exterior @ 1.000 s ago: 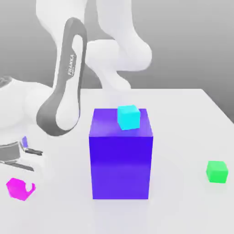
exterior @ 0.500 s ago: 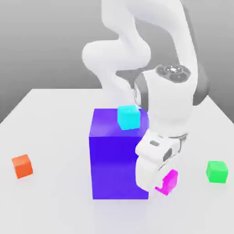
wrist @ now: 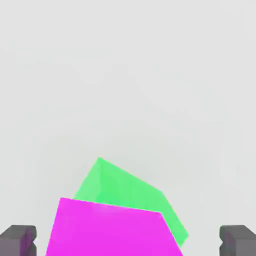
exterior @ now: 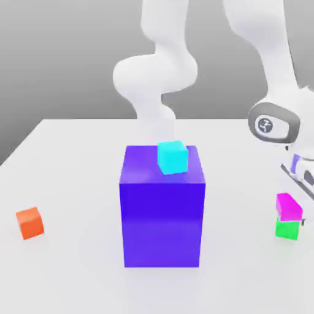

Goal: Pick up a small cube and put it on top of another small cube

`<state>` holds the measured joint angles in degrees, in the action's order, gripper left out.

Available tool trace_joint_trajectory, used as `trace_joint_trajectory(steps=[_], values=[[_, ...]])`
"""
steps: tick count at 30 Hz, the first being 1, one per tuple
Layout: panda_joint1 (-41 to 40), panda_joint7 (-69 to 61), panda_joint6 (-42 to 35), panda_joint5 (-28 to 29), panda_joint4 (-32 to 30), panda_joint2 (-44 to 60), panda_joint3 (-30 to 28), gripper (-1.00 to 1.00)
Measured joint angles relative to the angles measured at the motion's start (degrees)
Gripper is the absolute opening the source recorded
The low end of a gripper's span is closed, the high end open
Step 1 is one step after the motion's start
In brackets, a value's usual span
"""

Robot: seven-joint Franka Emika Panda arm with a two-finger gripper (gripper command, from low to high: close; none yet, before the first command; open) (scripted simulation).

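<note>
Askew atop the green cube [exterior: 287,229], the magenta cube [exterior: 289,207] sits between the open gripper's [wrist: 128,242] fingers.

The exterior view faces the large glossy blue-purple block [exterior: 162,214] from in front and somewhat above, far enough back to take in much of the pale table [exterior: 86,178]. The hand view looks down from close above the small plain magenta cube [wrist: 112,232] and small plain bright green cube [wrist: 132,192]. Both views share these two cubes, which lie beyond the block toward the exterior view's right.
</note>
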<state>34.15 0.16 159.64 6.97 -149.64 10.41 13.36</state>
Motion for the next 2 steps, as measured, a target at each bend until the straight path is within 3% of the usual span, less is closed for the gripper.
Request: trace_joint_trajectory(steps=[2], values=[[-0.42,-1.93,-3.28,-2.62,-0.22,-3.66,0.97,1.0]])
